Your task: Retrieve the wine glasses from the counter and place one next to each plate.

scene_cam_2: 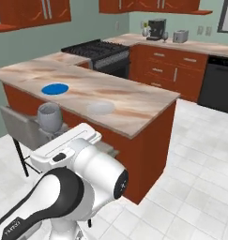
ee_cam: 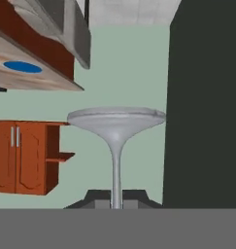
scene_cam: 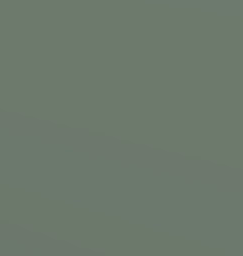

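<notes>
On the left, a grey chair (scene_cam_2: 19,125) stands on the white floor (scene_cam_2: 200,178), in front of the bench (scene_cam_2: 134,101). A wine glass (scene_cam_2: 49,116) is up in the air just above the chair. It is in front of the near long edge of the bench and is not on it. The bowl of the glass is at the top.

In the hand view, the thin stem goes down between the two finger tips (ee_cam: 96,197). The jaws are clenched on the stem. The round flat end of the glass is far from the hand.

The white arm (scene_cam_2: 82,180) bends up from the near left corner of the right base view.

A blue plate (scene_cam_2: 55,88) lies flat near the left end of the bench. A pale plate (scene_cam_2: 101,108) lies to its right, close to the near edge. The two plates are apart and do not touch.

Behind the bench is a black stove (scene_cam_2: 99,49). Right of it runs the far bench (scene_cam_2: 200,46), on top of red-brown drawers (scene_cam_2: 167,70). A black coffee machine (scene_cam_2: 156,29) stands on it. A small thing stands just to its right, too small to tell what it is. Then comes a silver toaster (scene_cam_2: 180,36). A black dishwasher (scene_cam_2: 221,84) sits under the right end.
</notes>
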